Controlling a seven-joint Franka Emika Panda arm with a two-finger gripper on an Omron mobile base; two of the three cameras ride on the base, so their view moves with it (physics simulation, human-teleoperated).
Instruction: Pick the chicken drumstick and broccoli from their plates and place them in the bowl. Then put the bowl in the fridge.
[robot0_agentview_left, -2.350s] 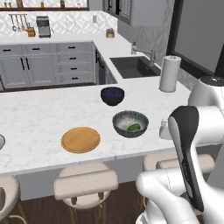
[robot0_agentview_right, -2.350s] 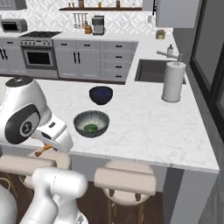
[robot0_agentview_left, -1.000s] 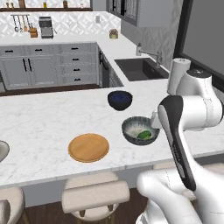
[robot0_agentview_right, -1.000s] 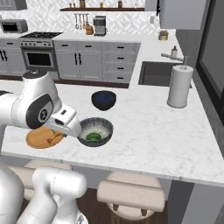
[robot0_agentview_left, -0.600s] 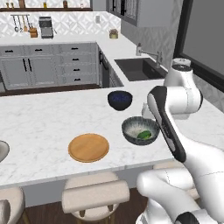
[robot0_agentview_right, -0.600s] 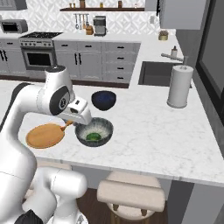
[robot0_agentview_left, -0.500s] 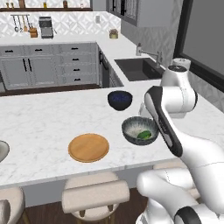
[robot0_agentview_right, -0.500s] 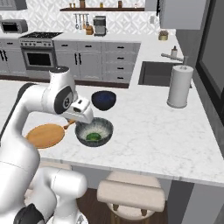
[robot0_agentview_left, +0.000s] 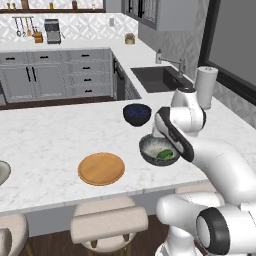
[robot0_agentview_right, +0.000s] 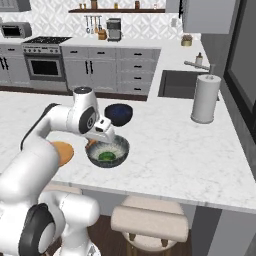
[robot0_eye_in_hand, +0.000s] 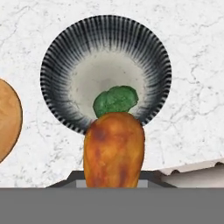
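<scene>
My gripper (robot0_agentview_right: 94, 142) is clenched on the one chicken drumstick (robot0_eye_in_hand: 113, 148), held above the near rim of the grey bowl (robot0_eye_in_hand: 105, 70). One broccoli (robot0_eye_in_hand: 115, 100) lies inside that bowl. On the counter (robot0_agentview_left: 55, 145) I count two bowls, the other dark navy (robot0_agentview_left: 137, 113), and one wooden plate (robot0_agentview_left: 101, 168).

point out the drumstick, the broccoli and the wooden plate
chicken drumstick (robot0_eye_in_hand: 114, 148), hand view, its middle
broccoli (robot0_eye_in_hand: 115, 100), hand view, floret top
wooden plate (robot0_agentview_left: 101, 168), left base view, its centre
</scene>
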